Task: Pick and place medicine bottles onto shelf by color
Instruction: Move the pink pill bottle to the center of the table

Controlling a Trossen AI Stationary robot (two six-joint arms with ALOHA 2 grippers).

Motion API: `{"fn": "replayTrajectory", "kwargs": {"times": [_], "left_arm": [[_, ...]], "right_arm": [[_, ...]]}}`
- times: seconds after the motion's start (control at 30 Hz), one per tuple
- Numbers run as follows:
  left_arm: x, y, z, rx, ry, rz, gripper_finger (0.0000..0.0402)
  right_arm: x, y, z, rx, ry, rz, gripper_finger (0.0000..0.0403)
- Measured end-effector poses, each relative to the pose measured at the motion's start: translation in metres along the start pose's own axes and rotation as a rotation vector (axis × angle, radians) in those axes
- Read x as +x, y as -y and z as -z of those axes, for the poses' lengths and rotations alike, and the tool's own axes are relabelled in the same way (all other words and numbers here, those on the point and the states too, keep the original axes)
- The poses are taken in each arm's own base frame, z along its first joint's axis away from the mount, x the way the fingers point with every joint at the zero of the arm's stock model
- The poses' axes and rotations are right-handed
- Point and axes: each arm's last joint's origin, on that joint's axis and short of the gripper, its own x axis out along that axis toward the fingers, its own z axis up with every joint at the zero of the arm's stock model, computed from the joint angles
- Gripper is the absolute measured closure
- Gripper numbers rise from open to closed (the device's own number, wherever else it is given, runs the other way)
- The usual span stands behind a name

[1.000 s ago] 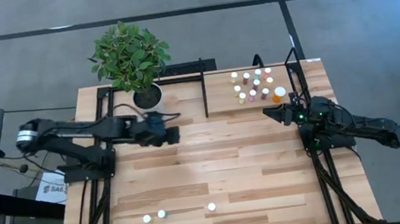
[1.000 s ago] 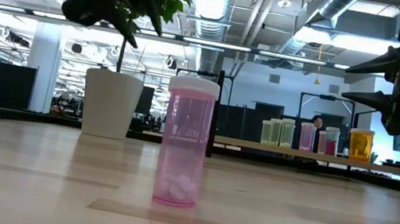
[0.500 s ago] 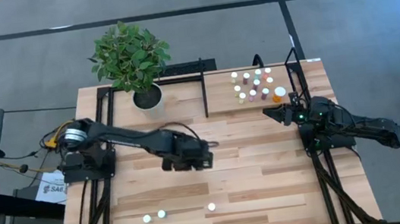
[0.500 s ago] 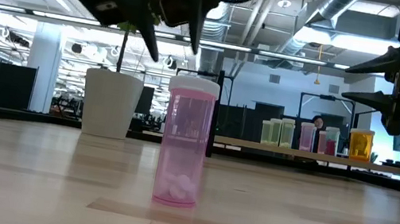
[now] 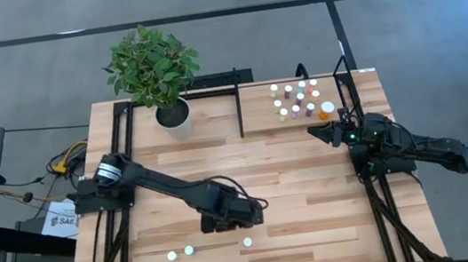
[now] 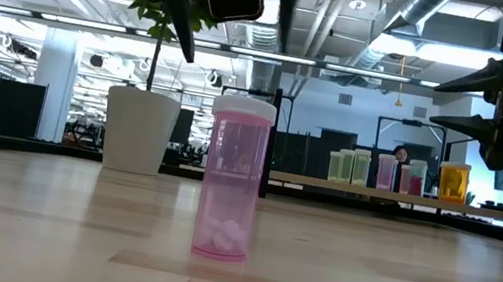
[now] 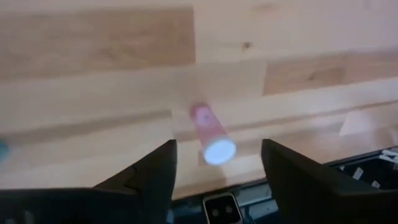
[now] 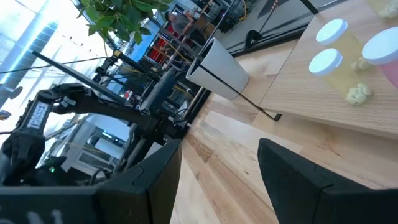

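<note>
Left pincer point(image 5: 253, 215) is hanging spread and empty above the near part of the counter point(image 5: 312, 184), its two dark fingers point(image 7: 149, 177) framing a pink bottle point(image 7: 211, 132) that is standing upright, white cap up, on the planks below. Judged from this, the step in hand is the approach to a pick: the next move calls for a straight descent until the fingers are flanking the bottle's body below the cap, then a closing grip, a lift, and a carry to the pink group on the shelf point(image 5: 259, 119). Two more white-capped bottles point(image 5: 180, 253) are waiting near the counter's front edge, to the left of the pink one. Right pincer point(image 5: 316, 132) is resting parted and empty just in front of the shelf, beside the larger orange bottle point(image 5: 327, 110). Sorted bottles point(image 5: 295, 98) are standing in a cluster on the shelf's right half; in the low view greenish, pink and orange bodies are showing in turn. Light-wood planks are forming the counter, with a potted plant point(image 5: 155, 69) at its far left. Beyond it, an open hall with ceiling ducts is showing.
</note>
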Motion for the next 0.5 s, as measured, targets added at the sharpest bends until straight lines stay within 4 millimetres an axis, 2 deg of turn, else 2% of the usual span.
{"fn": "replayTrajectory", "kwargs": {"times": [0.37,0.5], "left_arm": [[0.035,0.008,0.012,-0.059,-0.096,-0.068,0.0032],[0.041,0.010,0.013,-0.081,-0.128,-0.072,0.0005]], "right_arm": [[0.000,0.000,0.000,0.000,0.000,0.000,0.0168],[0.000,0.000,0.000,0.000,0.000,0.000,0.0168]]}}
